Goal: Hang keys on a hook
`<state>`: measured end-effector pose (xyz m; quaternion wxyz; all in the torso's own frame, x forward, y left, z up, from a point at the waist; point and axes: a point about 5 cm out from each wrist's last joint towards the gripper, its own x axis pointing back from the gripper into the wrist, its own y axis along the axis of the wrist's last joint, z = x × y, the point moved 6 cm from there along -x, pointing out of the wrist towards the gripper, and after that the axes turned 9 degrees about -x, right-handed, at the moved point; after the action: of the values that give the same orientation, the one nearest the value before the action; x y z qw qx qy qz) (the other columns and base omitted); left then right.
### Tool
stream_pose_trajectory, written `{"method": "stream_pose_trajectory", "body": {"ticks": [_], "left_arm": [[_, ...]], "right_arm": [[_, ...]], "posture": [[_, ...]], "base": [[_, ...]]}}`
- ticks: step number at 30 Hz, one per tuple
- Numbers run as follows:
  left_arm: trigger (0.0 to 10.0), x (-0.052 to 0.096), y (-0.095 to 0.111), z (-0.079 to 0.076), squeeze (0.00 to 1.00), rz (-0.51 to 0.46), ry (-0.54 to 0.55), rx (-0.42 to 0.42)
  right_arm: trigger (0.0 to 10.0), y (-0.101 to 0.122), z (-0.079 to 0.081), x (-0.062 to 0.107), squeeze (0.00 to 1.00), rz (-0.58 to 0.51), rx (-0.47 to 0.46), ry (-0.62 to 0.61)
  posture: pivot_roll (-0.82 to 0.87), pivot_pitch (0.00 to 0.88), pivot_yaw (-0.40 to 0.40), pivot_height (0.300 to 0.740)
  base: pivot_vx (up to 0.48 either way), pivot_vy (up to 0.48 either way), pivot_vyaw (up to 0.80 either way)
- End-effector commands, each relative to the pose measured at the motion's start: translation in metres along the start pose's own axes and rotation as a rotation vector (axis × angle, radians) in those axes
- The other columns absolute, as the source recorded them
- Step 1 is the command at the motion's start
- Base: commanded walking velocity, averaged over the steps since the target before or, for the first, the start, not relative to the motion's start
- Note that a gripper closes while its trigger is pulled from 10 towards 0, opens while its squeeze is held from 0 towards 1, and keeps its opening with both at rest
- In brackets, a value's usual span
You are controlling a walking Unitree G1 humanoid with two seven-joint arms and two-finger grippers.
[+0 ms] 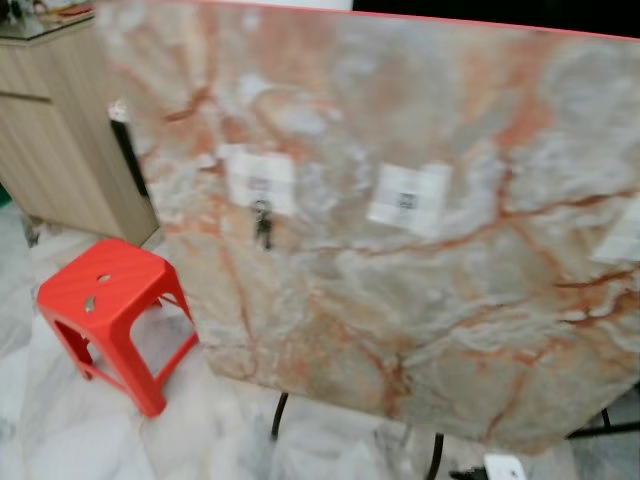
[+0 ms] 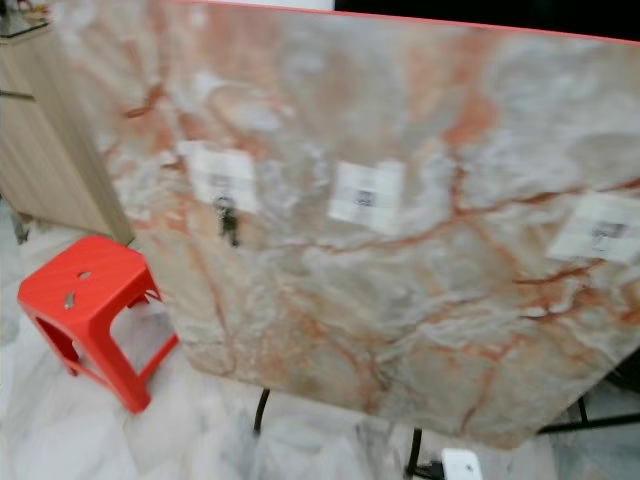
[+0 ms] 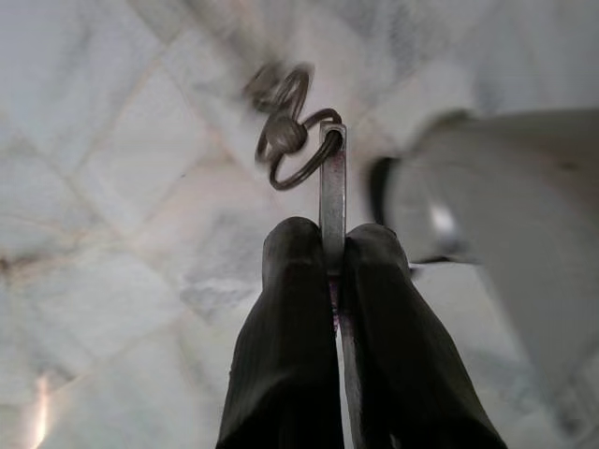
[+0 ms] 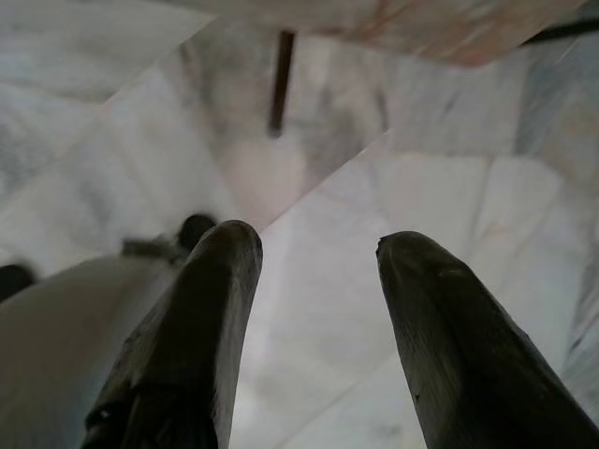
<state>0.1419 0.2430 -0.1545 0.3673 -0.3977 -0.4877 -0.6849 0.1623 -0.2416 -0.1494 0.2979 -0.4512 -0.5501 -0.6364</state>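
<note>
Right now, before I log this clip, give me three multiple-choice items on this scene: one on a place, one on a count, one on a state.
1. Where is the red stool?
A. on the marble slab
B. on the floor by the slab's left edge
C. under the right gripper

2. How many white hook pads show on the marble slab in the right eye view?
A. one
B. three
C. five

3. How are the left gripper fingers?
A. shut on a key
B. wide open
C. holding a cloth

Answers: 1 B, the stool stands on the tiled floor beside the slab. 2 B, pads at and. 3 A, the fingers pinch the key blade, its ring dangling beyond the tips; the right gripper is open.
</note>
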Motion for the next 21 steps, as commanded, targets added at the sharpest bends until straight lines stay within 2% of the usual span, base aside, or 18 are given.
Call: {"method": "stream_pose_trajectory", "body": {"ticks": [1, 17, 21], "left_arm": [[10.0, 0.0013, -0.0075, 0.0031, 0.0, 0.02, 0.003, -0.009], [10.0, 0.001, -0.0041, 0.005, 0.0, 0.005, 0.024, -0.007], [10.0, 0.0012, -0.0031, 0.0091, 0.0, -0.001, 0.063, -0.009]], "right_arm": [[10.0, -0.0023, 0.0077, -0.0006, 0.0, 0.004, -0.01, 0.017], [10.0, -0.0005, 0.0076, -0.0007, 0.0, 0.001, -0.011, 0.021], [10.0, -0.0002, 0.0071, -0.0006, 0.0, 0.001, -0.007, 0.021]], "posture": [[0.02, 0.0, -0.025, 0.74], [0.02, 0.0, -0.029, 0.74], [0.02, 0.0, -0.032, 0.74]], "base": [[0.0, -0.48, 0.0], [0.0, -0.48, 0.0], [0.0, -0.178, 0.0]]}}
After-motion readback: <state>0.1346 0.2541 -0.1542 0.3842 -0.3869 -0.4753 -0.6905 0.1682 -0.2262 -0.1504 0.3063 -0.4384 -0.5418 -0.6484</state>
